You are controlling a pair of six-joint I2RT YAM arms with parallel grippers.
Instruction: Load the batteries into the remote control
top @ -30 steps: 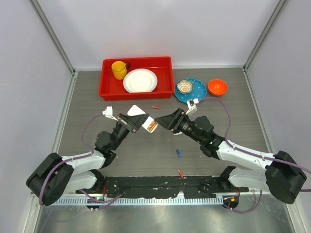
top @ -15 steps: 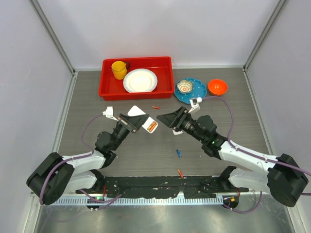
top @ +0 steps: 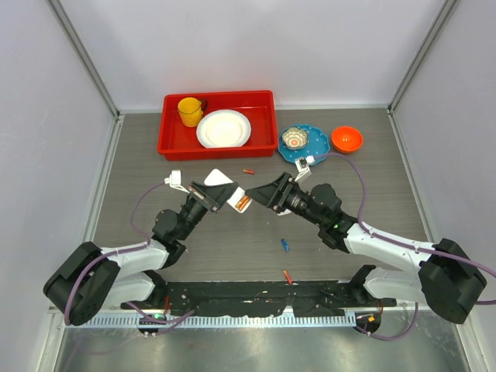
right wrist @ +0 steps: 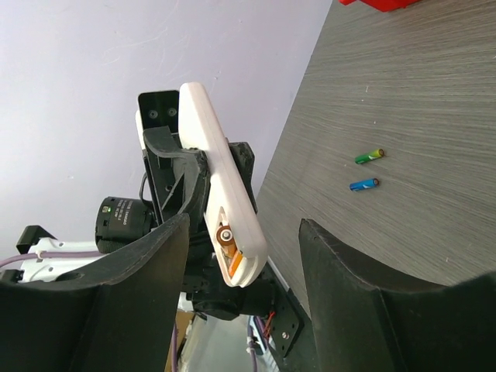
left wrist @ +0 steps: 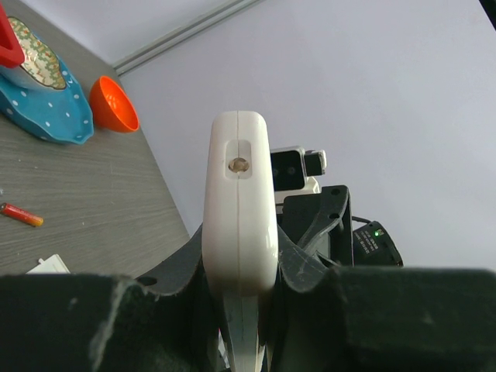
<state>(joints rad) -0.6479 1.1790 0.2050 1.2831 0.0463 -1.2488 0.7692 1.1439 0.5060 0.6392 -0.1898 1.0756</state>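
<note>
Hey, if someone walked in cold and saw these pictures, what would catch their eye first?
Most likely the white remote control, held up at the centre by the left tool, with two orange batteries showing in its open compartment. Next would be the right tool, open and facing it, and the red tray at the back left.

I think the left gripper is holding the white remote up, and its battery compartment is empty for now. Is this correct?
Not quite. The left gripper does hold the white remote up, but its battery compartment is not empty. The right wrist view shows two orange batteries sitting in the open compartment.
</note>
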